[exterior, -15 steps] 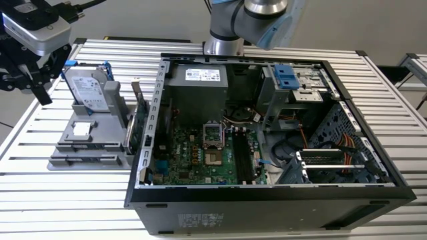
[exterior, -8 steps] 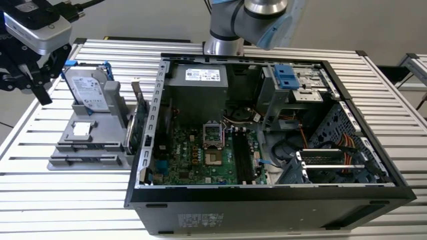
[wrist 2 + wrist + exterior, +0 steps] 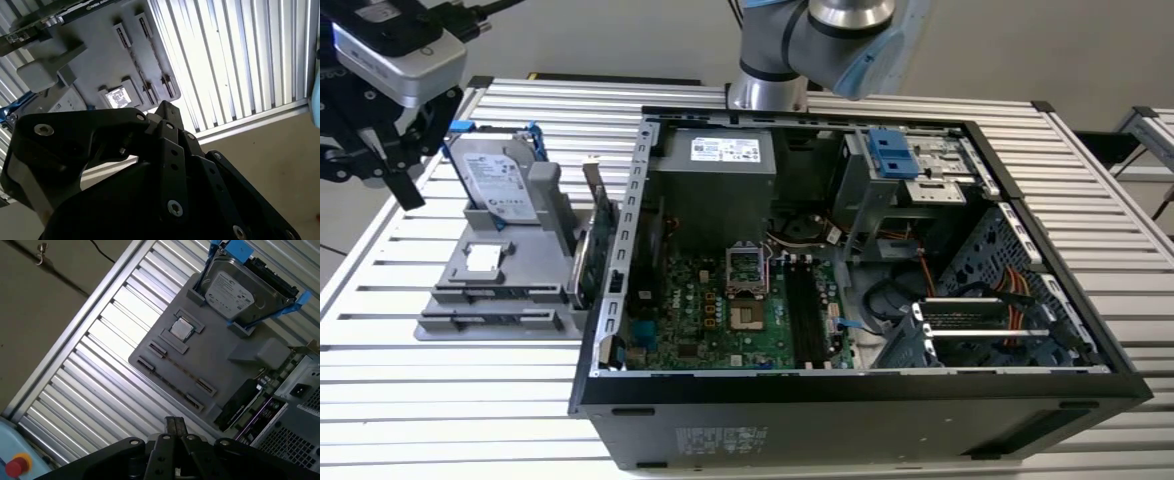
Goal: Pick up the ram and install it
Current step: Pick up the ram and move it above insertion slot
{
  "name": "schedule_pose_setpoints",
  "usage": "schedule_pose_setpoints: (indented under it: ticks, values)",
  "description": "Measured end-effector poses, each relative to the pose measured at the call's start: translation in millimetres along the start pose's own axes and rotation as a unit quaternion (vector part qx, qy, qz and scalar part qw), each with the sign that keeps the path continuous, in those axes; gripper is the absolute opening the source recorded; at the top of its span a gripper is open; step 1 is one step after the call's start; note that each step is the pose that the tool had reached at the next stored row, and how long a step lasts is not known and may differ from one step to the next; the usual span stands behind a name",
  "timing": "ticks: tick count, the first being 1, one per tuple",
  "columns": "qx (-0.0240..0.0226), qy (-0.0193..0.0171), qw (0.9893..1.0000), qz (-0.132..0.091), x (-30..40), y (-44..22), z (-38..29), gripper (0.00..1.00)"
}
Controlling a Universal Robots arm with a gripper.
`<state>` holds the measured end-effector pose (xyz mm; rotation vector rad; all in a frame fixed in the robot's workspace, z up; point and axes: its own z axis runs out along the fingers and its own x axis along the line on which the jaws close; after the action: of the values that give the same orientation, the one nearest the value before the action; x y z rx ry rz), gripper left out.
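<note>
While your claw (image 3: 174,424) hangs over the slatted worktop (image 3: 100,365) just off the grey fixture (image 3: 220,371), its two fingertips are pressed together with nothing between them, so you are carrying no part. Nearest to it on the fixture run two long, narrow slots with end clips. I judge they are there to keep a thin stick standing on edge, with its top edge free for a pinch from above.

As for the ram (image 3: 500,292), I cannot be certain. My best guess is the thin sticks standing in the fixture's two long, narrow slots, so treat that as a guess.

Just beyond the slots a small square chip (image 3: 181,329) lies flat in its own pocket, which should stop it sliding. Farther on, the hard drive (image 3: 235,292) with blue rails leans in a cradle with its label face out, probably so its sides are easy to reach. Past that, the expansion card (image 3: 586,262) stands on edge between the fixture and the case (image 3: 854,400).

The case lies on its side with the panel off. That way the motherboard (image 3: 707,310) faces up and its long black memory slots (image 3: 795,312) can be reached straight down. Whether a stick sits in them I cannot tell.
</note>
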<state>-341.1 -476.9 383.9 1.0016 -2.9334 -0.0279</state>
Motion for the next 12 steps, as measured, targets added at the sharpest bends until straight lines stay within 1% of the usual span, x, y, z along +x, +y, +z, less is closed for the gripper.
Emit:
schedule_pose_setpoints:
  ticks: [7,12]
  values:
    - [0.0007,0.0002,0.9999,-0.014,-0.3,0.5,0.0,0.0]
    - [0.003,-0.0015,0.9995,-0.03,-0.6,0.8,0.1,0.0]
